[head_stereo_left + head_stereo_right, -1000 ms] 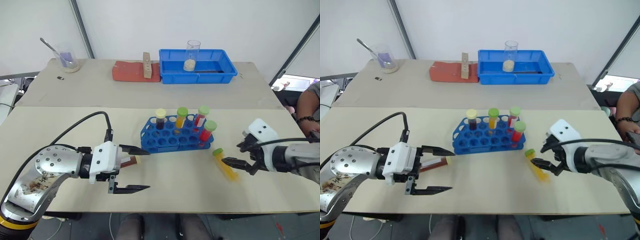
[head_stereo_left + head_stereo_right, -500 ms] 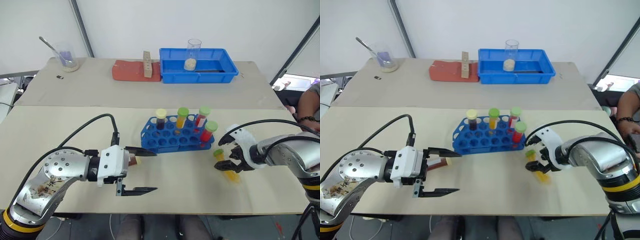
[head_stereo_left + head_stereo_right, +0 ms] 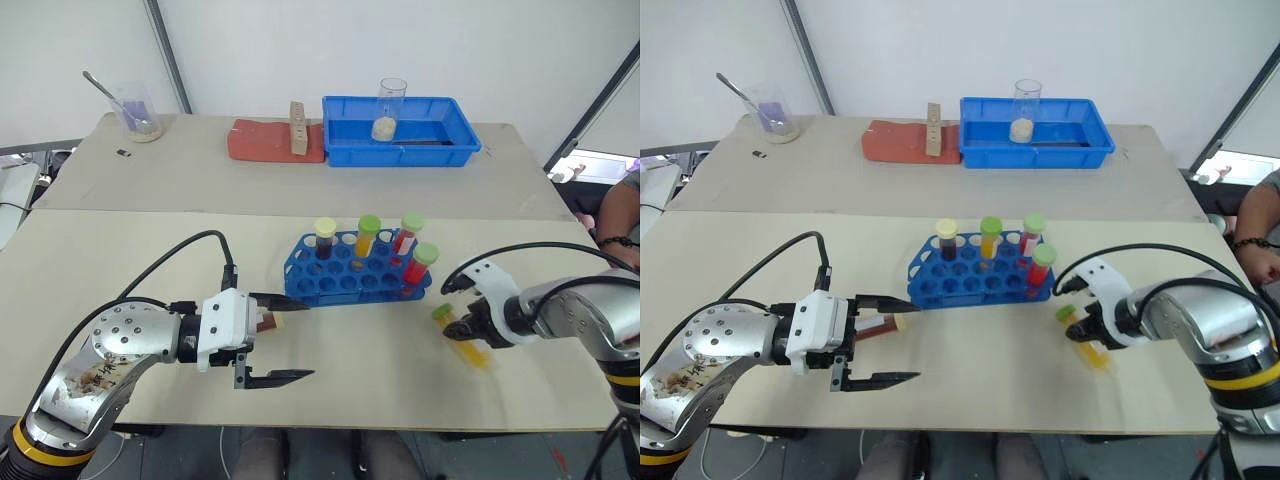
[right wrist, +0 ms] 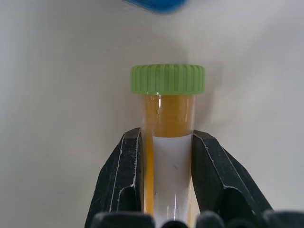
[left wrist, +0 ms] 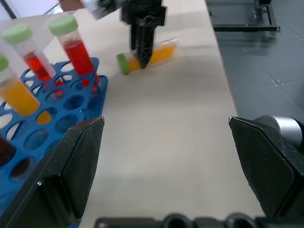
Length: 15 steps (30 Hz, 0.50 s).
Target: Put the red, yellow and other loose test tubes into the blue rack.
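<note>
My right gripper (image 4: 166,156) pinches the yellow tube (image 4: 168,137) lying on the table (image 3: 120,250), lower right of frame, just beside the blue rack (image 3: 355,272) at centre. My left gripper (image 3: 285,338) hangs wide, lower left, dark tube (image 3: 266,321) on the table beneath it.

no readable text, the white label on the yellow tube (image 4: 169,161) blank

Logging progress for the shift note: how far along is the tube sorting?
Done: four capped tubes stand in the blue rack. In hand: the right gripper is shut on the yellow tube, which lies on the table beside the rack. Left: a dark tube lies on the table beneath the open left gripper, not gripped.
</note>
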### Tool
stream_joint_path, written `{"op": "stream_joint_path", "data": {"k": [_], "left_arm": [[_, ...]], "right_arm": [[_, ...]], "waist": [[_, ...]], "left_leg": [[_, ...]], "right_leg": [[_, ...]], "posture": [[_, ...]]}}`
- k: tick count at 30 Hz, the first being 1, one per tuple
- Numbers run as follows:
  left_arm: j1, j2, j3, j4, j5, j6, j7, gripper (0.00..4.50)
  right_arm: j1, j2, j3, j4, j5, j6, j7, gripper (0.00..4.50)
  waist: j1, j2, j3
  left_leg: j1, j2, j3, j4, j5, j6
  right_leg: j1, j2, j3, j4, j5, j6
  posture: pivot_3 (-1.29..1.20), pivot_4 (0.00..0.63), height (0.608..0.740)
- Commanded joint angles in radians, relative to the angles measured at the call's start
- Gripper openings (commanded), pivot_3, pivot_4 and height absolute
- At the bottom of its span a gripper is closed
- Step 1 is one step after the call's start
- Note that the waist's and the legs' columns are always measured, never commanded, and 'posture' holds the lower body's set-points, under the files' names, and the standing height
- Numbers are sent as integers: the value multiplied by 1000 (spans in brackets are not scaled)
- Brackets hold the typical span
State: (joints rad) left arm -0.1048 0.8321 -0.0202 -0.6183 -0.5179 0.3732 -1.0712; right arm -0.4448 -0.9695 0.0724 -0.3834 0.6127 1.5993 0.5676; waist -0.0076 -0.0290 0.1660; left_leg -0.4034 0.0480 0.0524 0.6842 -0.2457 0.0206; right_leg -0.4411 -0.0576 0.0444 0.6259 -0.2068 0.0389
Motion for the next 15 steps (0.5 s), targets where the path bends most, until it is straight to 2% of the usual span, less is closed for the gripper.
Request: {"op": "stream_joint_path", "data": {"k": [1,4,8,10,15], "left_arm": [[-33,-26,26,30,-43,-3,3,4500],[-53,-47,52,58,-74,8,15,4500],[-58,-37,100,90,-100,19,10,4500],[-54,-23,121,108,-99,19,0,4500],[-34,10,169,130,-94,12,-21,4500]], "right_arm": [[94,-59,-151,-145,60,-32,66,1004],[204,-60,-281,-270,132,-90,143,1004],[261,90,-434,-380,236,-238,176,1004],[254,190,-450,-407,269,-351,173,1004],[174,463,-355,-407,223,-559,9,1001]], "waist": [[3,0,0],[3,0,0],[-10,0,0],[-10,-1,0],[-11,-1,0]], "left_leg": [[0,0,0,0,0,0],[0,0,-1,0,0,0],[2,2,-1,0,0,0],[4,2,-1,0,0,0],[5,2,-3,0,1,0]], "right_leg": [[0,0,0,0,0,0],[0,0,-1,0,0,1],[1,2,0,1,0,1],[2,3,0,2,0,1],[2,4,1,3,0,-3]], "posture": [[0,150,729],[0,150,729],[0,150,729],[0,150,729],[0,150,729]]}}
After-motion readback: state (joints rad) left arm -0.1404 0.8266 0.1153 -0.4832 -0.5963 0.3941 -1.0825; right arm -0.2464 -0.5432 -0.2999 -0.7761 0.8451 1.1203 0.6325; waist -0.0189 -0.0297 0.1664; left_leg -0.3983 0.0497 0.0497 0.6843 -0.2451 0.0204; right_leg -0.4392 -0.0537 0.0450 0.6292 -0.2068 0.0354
